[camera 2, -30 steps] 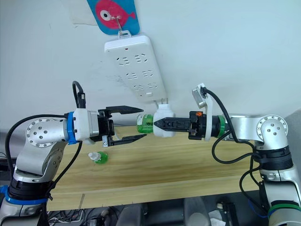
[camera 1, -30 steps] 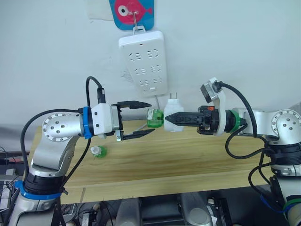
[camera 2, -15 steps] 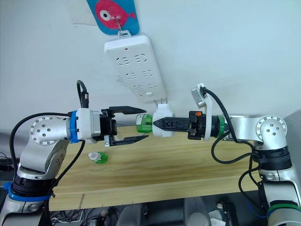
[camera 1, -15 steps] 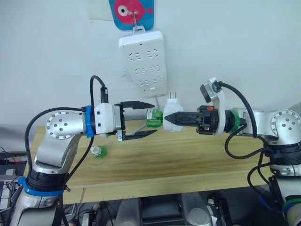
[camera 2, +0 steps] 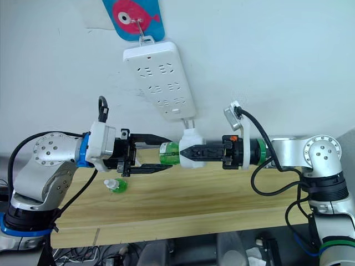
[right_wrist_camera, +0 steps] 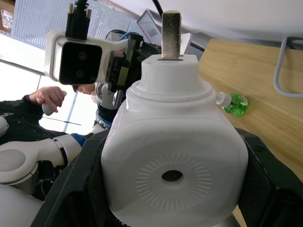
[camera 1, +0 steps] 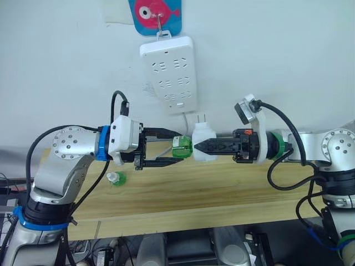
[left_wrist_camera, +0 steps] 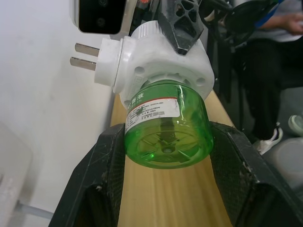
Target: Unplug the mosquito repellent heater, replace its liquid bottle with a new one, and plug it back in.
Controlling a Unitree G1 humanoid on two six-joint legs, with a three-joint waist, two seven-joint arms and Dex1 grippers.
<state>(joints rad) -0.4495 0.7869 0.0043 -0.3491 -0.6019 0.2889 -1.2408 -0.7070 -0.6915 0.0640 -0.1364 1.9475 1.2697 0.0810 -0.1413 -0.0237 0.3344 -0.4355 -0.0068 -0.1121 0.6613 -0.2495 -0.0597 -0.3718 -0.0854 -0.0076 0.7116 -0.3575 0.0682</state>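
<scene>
One heater hangs in the air above the wooden table, unplugged, its two metal prongs pointing up toward the wall. The right gripper clenches it from the side, one black finger on each flank of the white body. One green bottle is still screwed into the heater, lying sideways with its base toward the left arm. The left gripper has its two fingers set around that bottle; in the left wrist view they sit right against its sides, though whether they press on it cannot be told.

A second green bottle, the new one with its white cap, stands upright on the table well below and to the left, apart from both arms. That makes two bottles in all.

On the wall behind hangs one white power strip, on a hook under a fish-shaped sticker, just above the heater. A person sits in the background of the right wrist view.
</scene>
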